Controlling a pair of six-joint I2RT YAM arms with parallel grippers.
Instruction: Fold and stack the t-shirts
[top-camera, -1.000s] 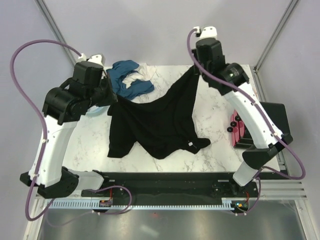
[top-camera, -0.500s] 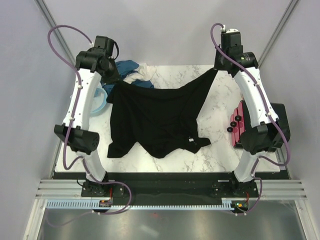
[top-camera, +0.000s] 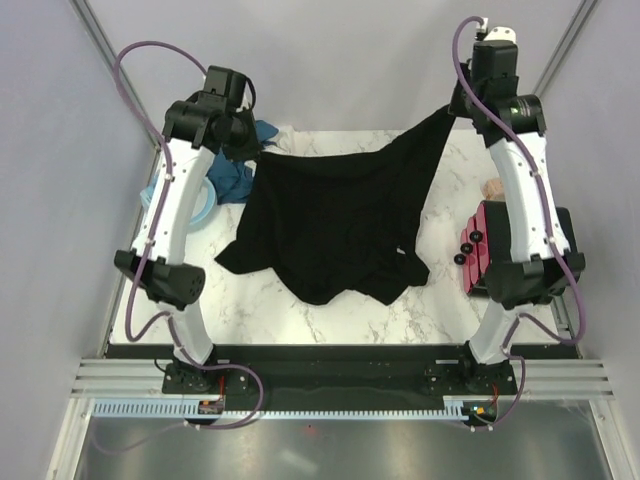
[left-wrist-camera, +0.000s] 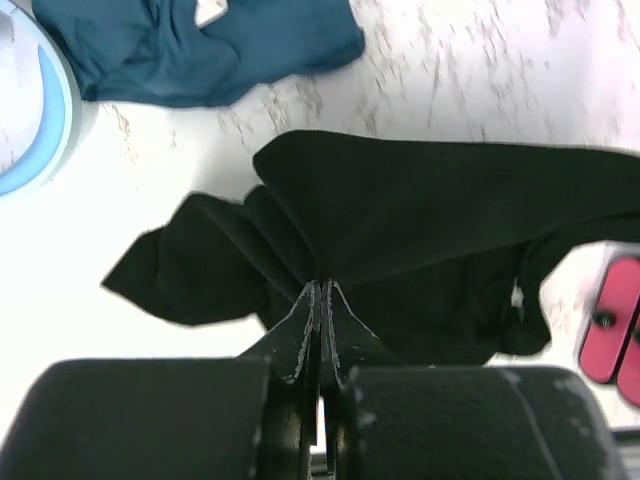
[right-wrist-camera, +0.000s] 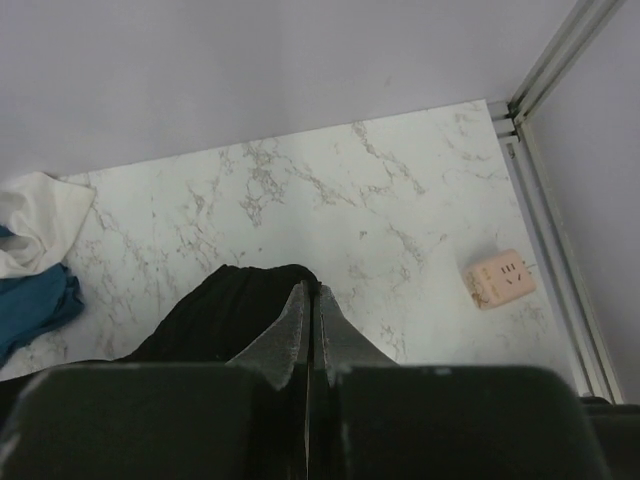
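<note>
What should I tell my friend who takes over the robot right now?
Left gripper: shut on one upper corner of the plain black cloth t-shirt.
Right gripper: shut on the other; the shirt hangs spread between them, its lower part on the white marble table.
Crumpled teal-blue t-shirt and white t-shirt lie far left.
Nothing folded or stacked yet; all of it remains.

Beige block (top-camera: 492, 188) on marble table (top-camera: 330, 322), near red case (top-camera: 476, 252).

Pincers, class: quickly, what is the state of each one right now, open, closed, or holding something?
Left pincer: closed, holding a corner of the black t-shirt.
Right pincer: closed, holding the same black t-shirt's other corner.
</note>
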